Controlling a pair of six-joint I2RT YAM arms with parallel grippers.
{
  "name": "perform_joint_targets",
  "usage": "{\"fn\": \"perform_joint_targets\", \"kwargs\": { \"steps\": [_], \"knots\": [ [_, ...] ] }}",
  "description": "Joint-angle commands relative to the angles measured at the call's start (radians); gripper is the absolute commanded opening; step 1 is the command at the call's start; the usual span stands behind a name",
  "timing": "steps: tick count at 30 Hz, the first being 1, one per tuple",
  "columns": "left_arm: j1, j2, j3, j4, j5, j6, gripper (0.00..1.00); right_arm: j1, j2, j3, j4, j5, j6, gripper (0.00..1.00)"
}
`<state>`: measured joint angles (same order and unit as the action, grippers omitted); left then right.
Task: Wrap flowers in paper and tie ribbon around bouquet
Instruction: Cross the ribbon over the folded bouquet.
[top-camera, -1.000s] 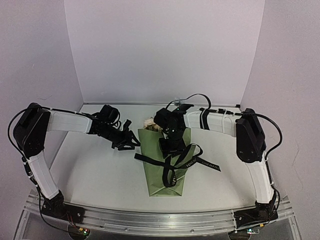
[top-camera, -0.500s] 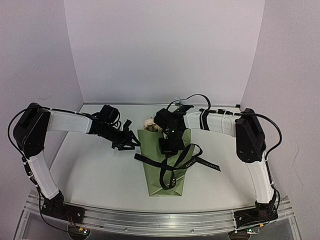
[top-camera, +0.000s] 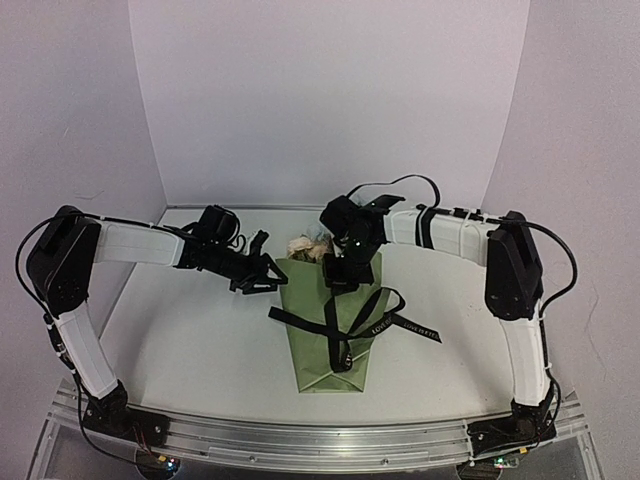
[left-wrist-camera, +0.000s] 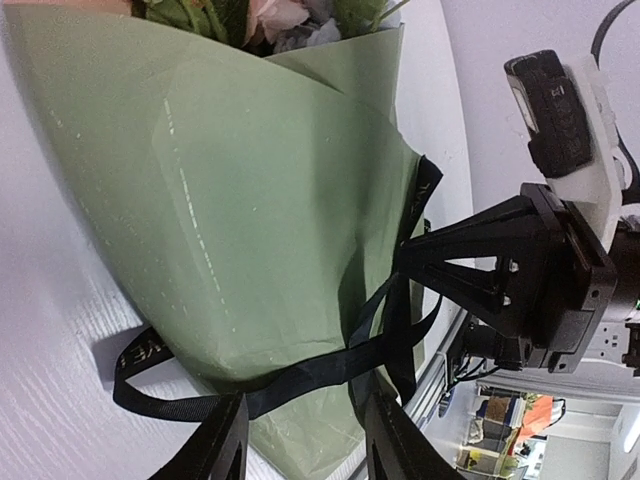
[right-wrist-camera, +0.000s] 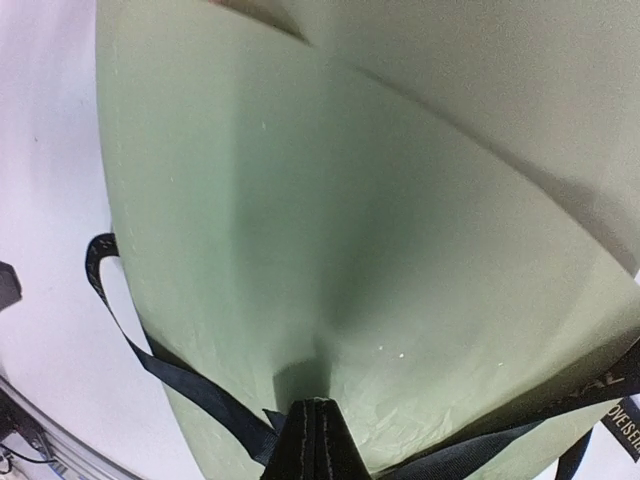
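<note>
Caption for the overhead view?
Tying up: right gripper pinches the black ribbon over the bouquet; left gripper open alongside.

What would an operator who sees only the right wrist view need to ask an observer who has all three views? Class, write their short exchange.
Operator: I see only paper, ribbon and my shut right gripper. Where is the left gripper?
Observer: It is close beside the left edge of the bouquet, with its fingers apart.
Operator: Are the flowers inside the wrap?
Observer: Yes. Blooms show above its wide far end, just left of your gripper.
</note>
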<state>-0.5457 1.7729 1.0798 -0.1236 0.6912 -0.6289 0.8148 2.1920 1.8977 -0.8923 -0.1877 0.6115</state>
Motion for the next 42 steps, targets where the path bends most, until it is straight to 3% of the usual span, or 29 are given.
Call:
{"fn": "perform_joint_targets", "kwargs": {
  "steps": [1,12,18,26,33,36,39,42],
  "knots": [
    [-0.017,-0.012,0.015,0.098,0.048,0.009,0.44,-0.017,-0.062,0.021,0.048,-0.023,0.015,0.0],
    [-0.083,0.07,0.041,0.264,0.076,0.094,0.53,-0.077,-0.038,0.101,0.189,-0.218,0.147,0.0],
    [-0.094,0.125,0.077,0.279,0.044,0.133,0.57,-0.094,-0.036,0.139,0.194,-0.271,0.167,0.0],
    [-0.094,0.116,0.103,0.279,0.067,0.284,0.68,-0.12,-0.025,0.134,0.323,-0.469,0.273,0.0],
    [-0.094,0.137,0.129,0.303,0.104,0.342,0.69,-0.141,-0.005,0.166,0.401,-0.576,0.389,0.0],
    [-0.094,0.149,0.142,0.314,0.1,0.327,0.62,-0.146,-0.005,0.167,0.406,-0.585,0.398,0.0],
    [-0.094,0.151,0.143,0.323,0.074,0.304,0.46,-0.156,-0.031,0.121,0.405,-0.563,0.383,0.0],
    [-0.094,0.14,0.136,0.321,0.008,0.286,0.18,-0.169,-0.071,0.068,0.4,-0.537,0.37,0.01]
  ]
}}
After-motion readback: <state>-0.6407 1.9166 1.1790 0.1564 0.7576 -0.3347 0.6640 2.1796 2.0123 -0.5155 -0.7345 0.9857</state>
